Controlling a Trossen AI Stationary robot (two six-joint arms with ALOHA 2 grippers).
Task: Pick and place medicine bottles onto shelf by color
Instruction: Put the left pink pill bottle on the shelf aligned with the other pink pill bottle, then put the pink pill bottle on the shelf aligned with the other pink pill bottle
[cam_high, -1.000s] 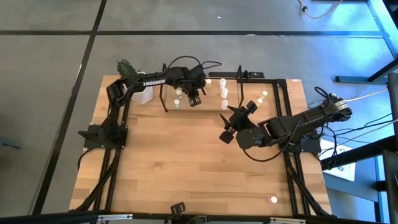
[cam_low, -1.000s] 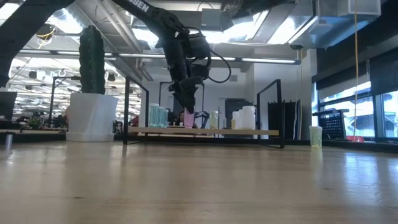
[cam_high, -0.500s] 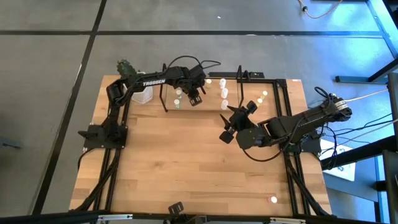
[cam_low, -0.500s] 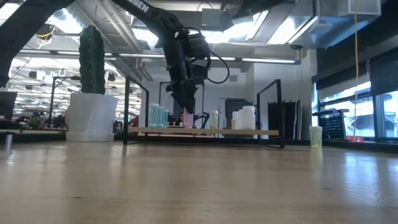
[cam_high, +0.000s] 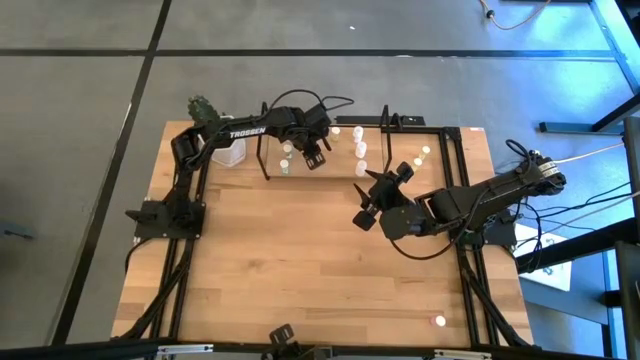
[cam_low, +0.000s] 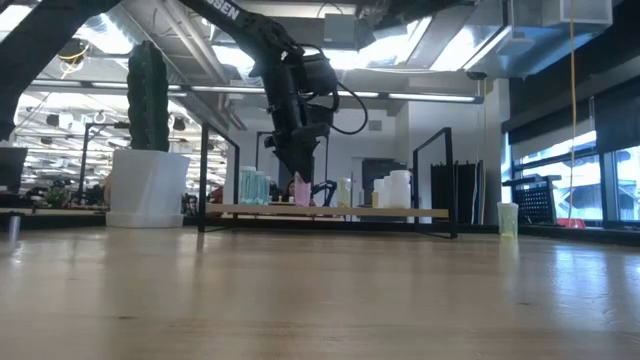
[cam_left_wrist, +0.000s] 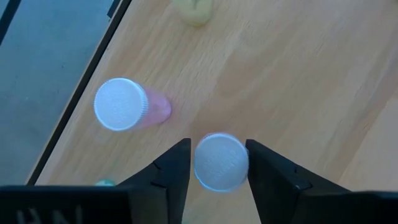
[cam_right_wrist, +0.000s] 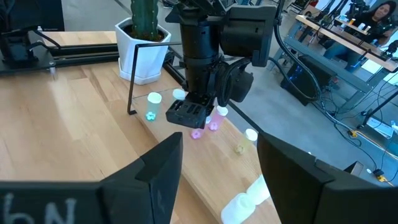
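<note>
Left wrist view showed our left pincer (cam_left_wrist: 217, 171) straddling a pink bottle (cam_left_wrist: 221, 162) standing on the shelf (cam_left_wrist: 298, 81) floor, fingers parted with thin gaps either side, apparently releasing it beside another pink bottle (cam_left_wrist: 124, 106), matching colours together. We judged the shelf's near edge and that neighbour left little sideways room; straight up looked clearest. Our right pincer (cam_high: 380, 193) waited over the counter (cam_high: 300, 260), fingers apart, empty.
</note>
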